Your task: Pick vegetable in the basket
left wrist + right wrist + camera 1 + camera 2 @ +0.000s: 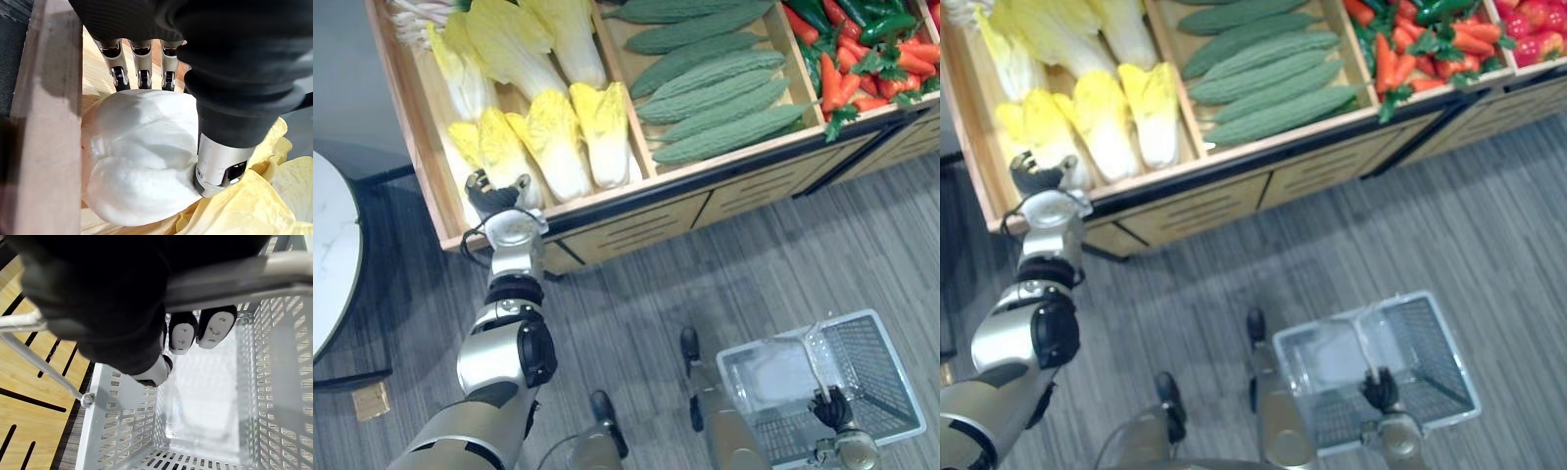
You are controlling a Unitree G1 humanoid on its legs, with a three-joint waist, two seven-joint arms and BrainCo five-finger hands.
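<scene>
At the left end of the wooden stand (705,174), the left hand (494,196) is set down over the nearest cabbage (487,142) in the end compartment. Its fingers (142,68) are reached past the far side of the white base and its thumb (220,166) is laid against the near side. The hand is thus spread around the base, with no firm clamp to be made out yet. The cabbage lies close against the stand's front wall (49,122), so little room is left there. The fingers should be curled well under the firm white stalk rather than the loose yellow leaves, which would likely tear or slip, and the lift should be taken straight up, clear of the wall and the neighbouring heads. Further right, the bitter gourds (715,93) and the carrots (842,83) lie untouched in their own compartments. Lower right, the basket (876,367) is hung empty from the right hand (830,406), whose fingers are wrapped round the handle (220,281). It should be kept level and steady — the cabbage looks bulky, and a tilted basket could let it roll.
</scene>
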